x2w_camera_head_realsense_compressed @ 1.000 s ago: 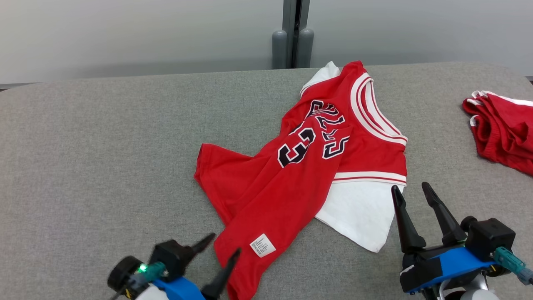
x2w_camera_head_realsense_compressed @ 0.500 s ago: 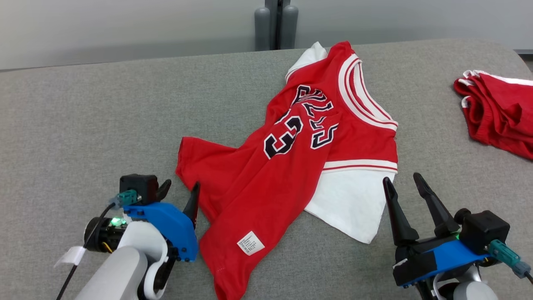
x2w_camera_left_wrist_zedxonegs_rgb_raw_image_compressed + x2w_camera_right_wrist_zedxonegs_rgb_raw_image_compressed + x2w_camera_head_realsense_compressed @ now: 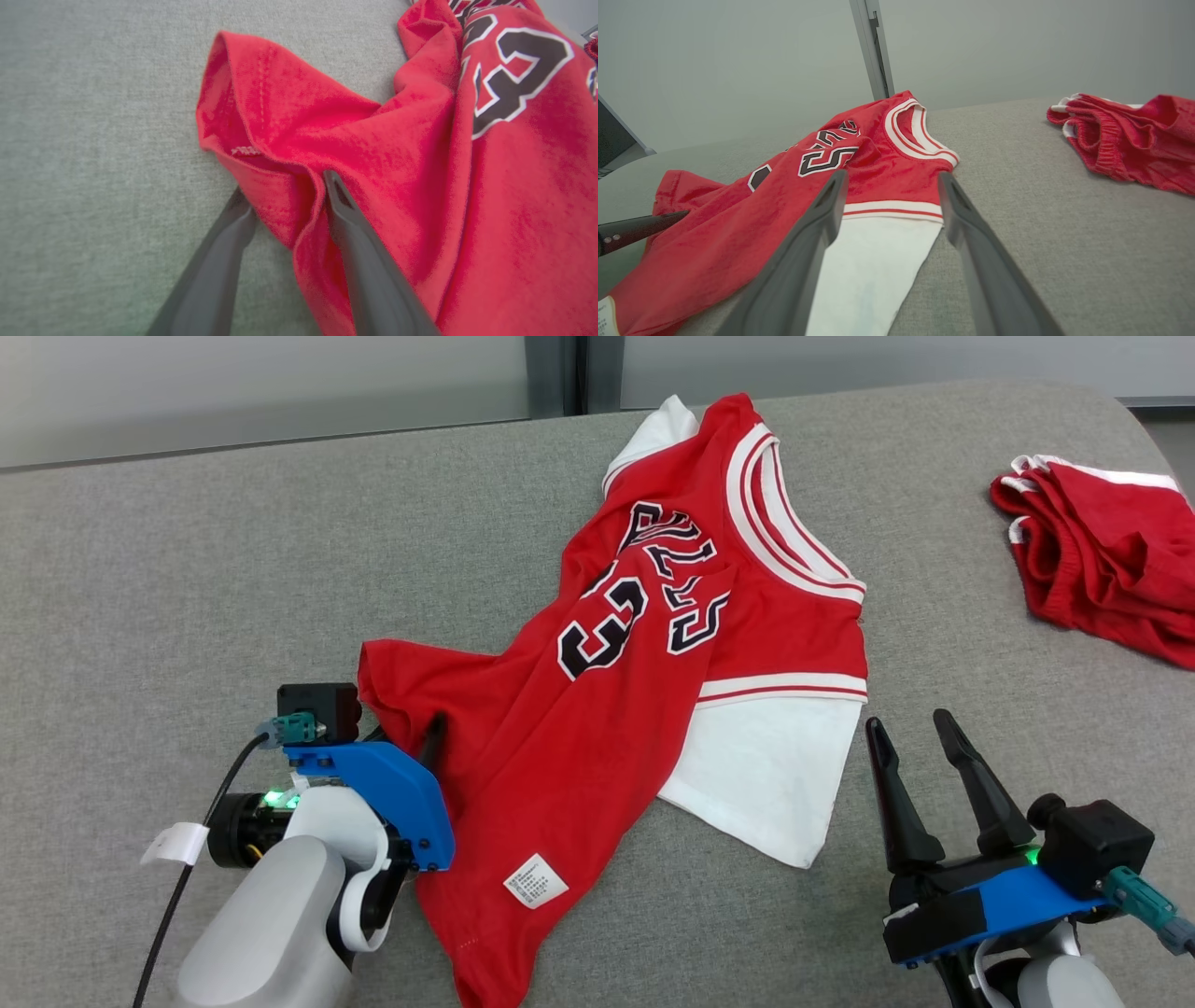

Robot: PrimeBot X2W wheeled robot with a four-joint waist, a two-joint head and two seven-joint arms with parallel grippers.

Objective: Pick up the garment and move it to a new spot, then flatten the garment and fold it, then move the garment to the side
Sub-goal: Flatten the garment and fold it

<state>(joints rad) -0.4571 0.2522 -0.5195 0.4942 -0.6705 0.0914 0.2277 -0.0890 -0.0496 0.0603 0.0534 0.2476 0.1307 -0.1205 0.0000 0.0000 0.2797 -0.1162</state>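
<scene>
Red cloth lies between the spread fingers of the left hand [image 3: 285, 185], set at the near-left corner of the jersey [image 3: 597, 709]. One finger rests on the grey counter [image 3: 187, 569] just outside the edge and the other on the fabric, and nothing is clamped yet. The right hand [image 3: 907, 721], also spread and empty, hovers near the white sleeve [image 3: 766, 775] without touching it. The jersey sprawls crumpled across the middle of the counter, collar toward the far edge. Red shorts [image 3: 1102, 569] lie well apart at the far right.

Closing here, the left hand may catch only the upper layer of the doubled hem [image 3: 261, 154]. The jersey would then lift twisted or slide free. The lower finger could also drag on the counter's cloth cover.

The left wrist view shows both fingers astride that hem, a contact which the blue wrist housing mostly hides in the head view. The right wrist view shows clear air between its fingers and the sleeve.
</scene>
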